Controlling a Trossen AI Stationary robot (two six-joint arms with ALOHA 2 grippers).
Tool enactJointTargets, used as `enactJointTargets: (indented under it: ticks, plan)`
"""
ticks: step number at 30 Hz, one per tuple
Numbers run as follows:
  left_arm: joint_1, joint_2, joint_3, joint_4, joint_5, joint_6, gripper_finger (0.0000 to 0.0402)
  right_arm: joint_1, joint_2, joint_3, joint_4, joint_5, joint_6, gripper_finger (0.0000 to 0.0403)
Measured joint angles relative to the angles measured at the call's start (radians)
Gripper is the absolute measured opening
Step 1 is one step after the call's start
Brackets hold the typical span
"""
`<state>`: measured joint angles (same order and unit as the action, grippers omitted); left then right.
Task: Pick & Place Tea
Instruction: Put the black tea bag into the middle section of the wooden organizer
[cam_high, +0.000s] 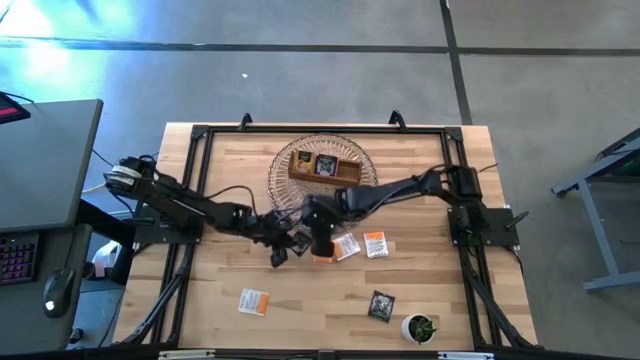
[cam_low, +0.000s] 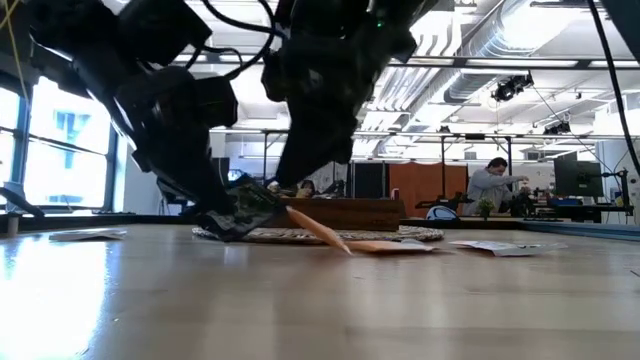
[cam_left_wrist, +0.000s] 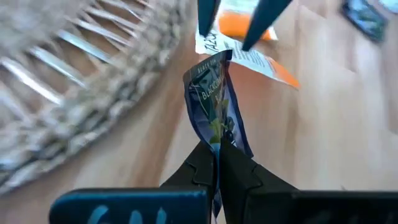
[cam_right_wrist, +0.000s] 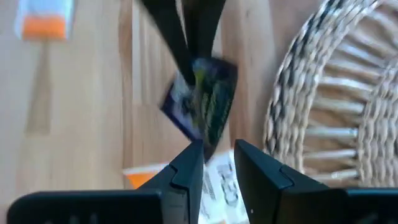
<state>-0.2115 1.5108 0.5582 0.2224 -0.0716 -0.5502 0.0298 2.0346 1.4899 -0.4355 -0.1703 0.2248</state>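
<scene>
Black sachet (cam_left_wrist: 214, 102) pinched by its lower edge in the left gripper (cam_left_wrist: 217, 152), fingers closed flat on the paper, sachet standing up crumpled between them, just beside the rim of the woven mat (cam_high: 285, 160) at mid-table. White-and-orange sachet (cam_right_wrist: 214, 180) lying flat on the wood directly under the right gripper (cam_right_wrist: 217, 158), fingers narrowly parted with nothing between them, tips a few centimetres above it. Both grippers close together, nearly nose to nose. Farther out, two more white-and-orange sachets (cam_high: 375, 243) just right of the grippers, another (cam_high: 254, 301) near the front left, one black sachet (cam_high: 381, 305) near the front right beside the small potted plant (cam_high: 420, 328). At least one dark sachet already in the wooden tray (cam_high: 300, 170) on the mat. Probably early to midway: a little tea put away, one sachet in hand, several left on the table.
</scene>
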Motion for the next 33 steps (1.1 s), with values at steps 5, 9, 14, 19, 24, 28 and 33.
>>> enactJointTargets:
  ticks: [5,9,14,19,24,28,33]
  plan:
    - [-0.055,0.0,0.027,-0.055,-0.13,0.027,0.0002,-0.072,0.0,0.0,0.069,-0.165,0.07,0.0088]
    - [-0.073,0.0,0.054,-0.096,-0.182,0.054,0.0001,-0.099,0.005,0.001,0.117,-0.23,0.097,0.0088]
    - [-0.073,0.0,0.071,-0.124,-0.18,0.057,0.0001,-0.104,0.026,0.001,0.118,-0.23,0.097,0.0088]
    - [-0.073,0.0,0.071,-0.128,-0.182,0.056,0.0001,-0.099,0.06,0.001,0.141,-0.253,0.098,0.0088]
    - [-0.071,0.0,0.072,-0.127,-0.183,0.056,0.0001,-0.093,0.077,0.001,0.166,-0.282,0.089,0.0087]
    - [-0.071,0.0,0.072,-0.125,-0.187,0.057,0.0001,-0.089,0.08,0.001,0.214,-0.312,0.084,0.0086]
    - [-0.071,0.0,0.072,-0.119,-0.181,0.079,0.0001,-0.079,0.08,0.001,0.204,-0.301,0.038,0.004]
